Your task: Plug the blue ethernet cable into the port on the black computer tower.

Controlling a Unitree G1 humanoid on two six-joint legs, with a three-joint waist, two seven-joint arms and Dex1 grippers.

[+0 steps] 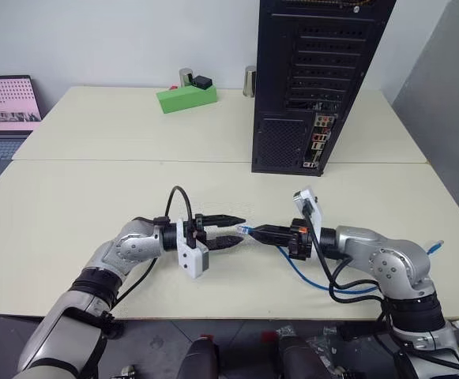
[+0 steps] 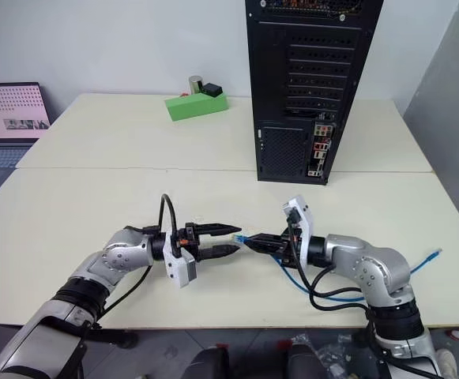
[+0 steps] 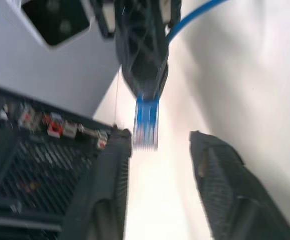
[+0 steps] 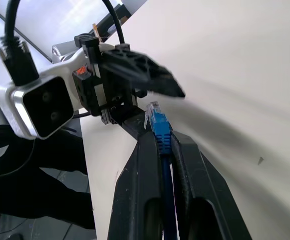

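Right gripper (image 1: pixel 262 232) is clamped on the blue ethernet cable (image 4: pixel 160 131) just behind its plug, tip poking out toward the left gripper (image 1: pixel 235 231), whose fingers stand apart around that tip over the near table (image 1: pixel 95 197). Black computer tower (image 1: pixel 308 87) stands far right.

Risk: plug twists or slips in handover; trailing cable snags the right arm.

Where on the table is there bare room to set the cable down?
Bare table lies left of the left gripper, and between the green block and the arms. Crowded: where both grippers meet at the blue ethernet cable, and by the black computer tower.
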